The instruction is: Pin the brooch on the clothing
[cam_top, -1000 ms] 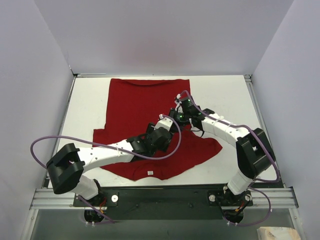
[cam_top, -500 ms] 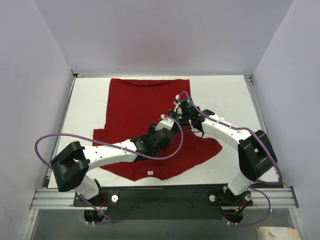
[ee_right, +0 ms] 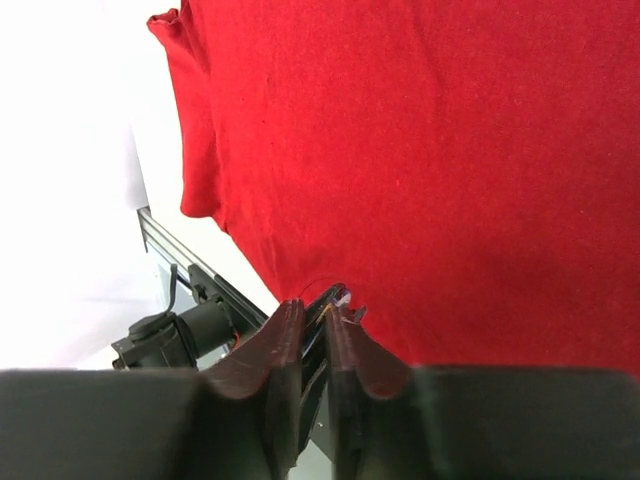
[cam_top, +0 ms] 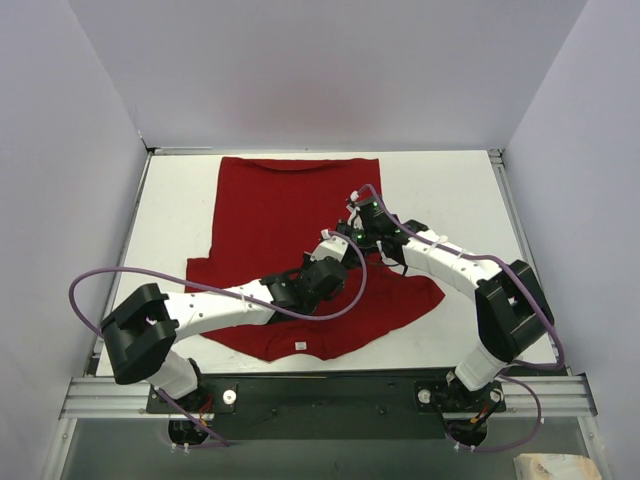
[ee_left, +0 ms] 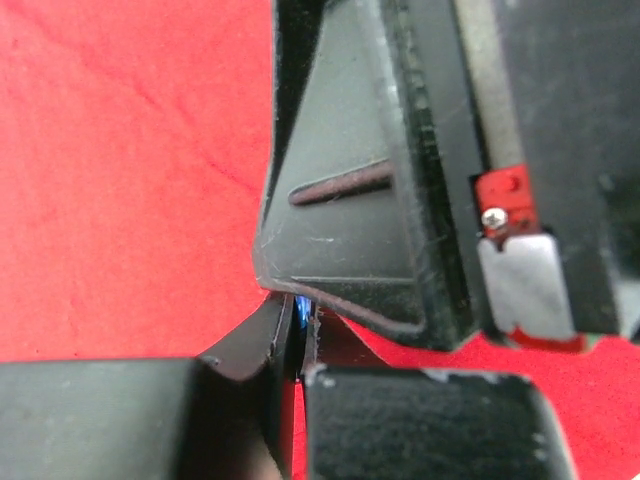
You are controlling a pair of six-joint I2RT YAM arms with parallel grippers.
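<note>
The clothing (cam_top: 280, 210) is a deep-red T-shirt spread flat on the table, filling the background of the left wrist view (ee_left: 120, 180) and the right wrist view (ee_right: 450, 150). Both grippers meet over its middle. My right gripper (cam_top: 350, 228) (ee_right: 315, 315) is shut on the brooch (ee_right: 336, 298), seen edge-on as a thin sliver with a bluish rim. My left gripper (cam_top: 338, 248) (ee_left: 300, 335) sits just below the right gripper's black body (ee_left: 400, 180), its jaws shut on a blue sliver of the brooch (ee_left: 299, 312). In the top view the brooch is hidden between the fingers.
The white table (cam_top: 450, 190) is enclosed by grey walls on three sides. A metal rail (cam_top: 320, 392) runs along the near edge behind the arm bases. Purple cables loop off both arms (cam_top: 90, 285). The shirt's sleeve and a table-edge rail (ee_right: 170, 250) show at the right wrist view's left.
My left gripper has moved up against the right gripper and its jaws have gone from wide open to shut. The right arm has barely shifted.
</note>
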